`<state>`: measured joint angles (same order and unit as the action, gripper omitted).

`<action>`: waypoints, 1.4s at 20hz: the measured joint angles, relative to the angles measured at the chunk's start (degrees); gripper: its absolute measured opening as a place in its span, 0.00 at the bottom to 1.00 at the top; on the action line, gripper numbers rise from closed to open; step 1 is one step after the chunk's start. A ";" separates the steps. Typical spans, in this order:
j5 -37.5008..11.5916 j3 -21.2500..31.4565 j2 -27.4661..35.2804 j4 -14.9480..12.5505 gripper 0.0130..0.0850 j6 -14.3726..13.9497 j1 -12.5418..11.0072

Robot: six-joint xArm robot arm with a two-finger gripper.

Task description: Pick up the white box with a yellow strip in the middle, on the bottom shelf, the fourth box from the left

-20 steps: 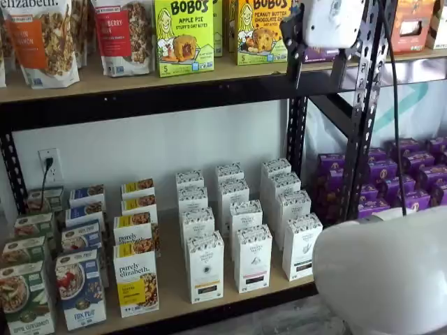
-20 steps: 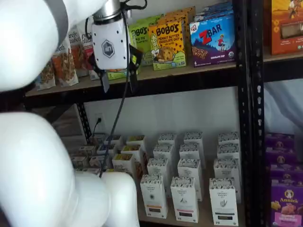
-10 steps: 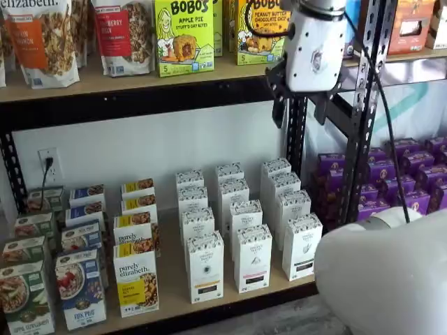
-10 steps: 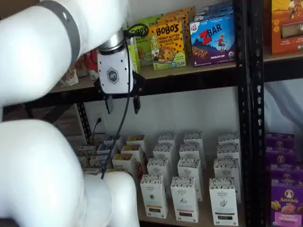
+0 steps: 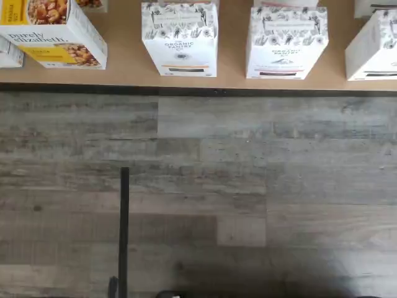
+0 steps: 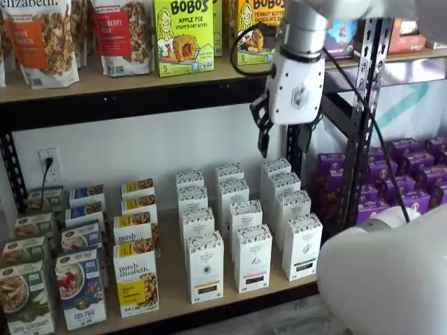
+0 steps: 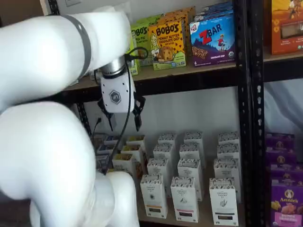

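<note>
From the wrist view I get only the front of the bottom shelf (image 5: 124, 77); the white box (image 5: 180, 38) is cut at its back, and the purely elizabeth box (image 5: 53, 31) loses its upper part to the frame edge. My own arm (image 7: 47, 142) blocks the lower-left cartons in a shelf view. Small print on the white box (image 6: 205, 267) is too tiny to read.
</note>
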<state>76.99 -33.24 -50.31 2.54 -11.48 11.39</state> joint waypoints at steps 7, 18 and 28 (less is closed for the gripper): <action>-9.35 3.22 5.21 -0.60 1.00 -3.30 3.52; -21.21 5.55 13.88 -1.43 1.00 -7.33 7.48; -31.46 6.66 22.48 -2.10 1.00 -6.94 6.80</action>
<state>45.53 -26.58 -27.83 0.44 -18.42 18.20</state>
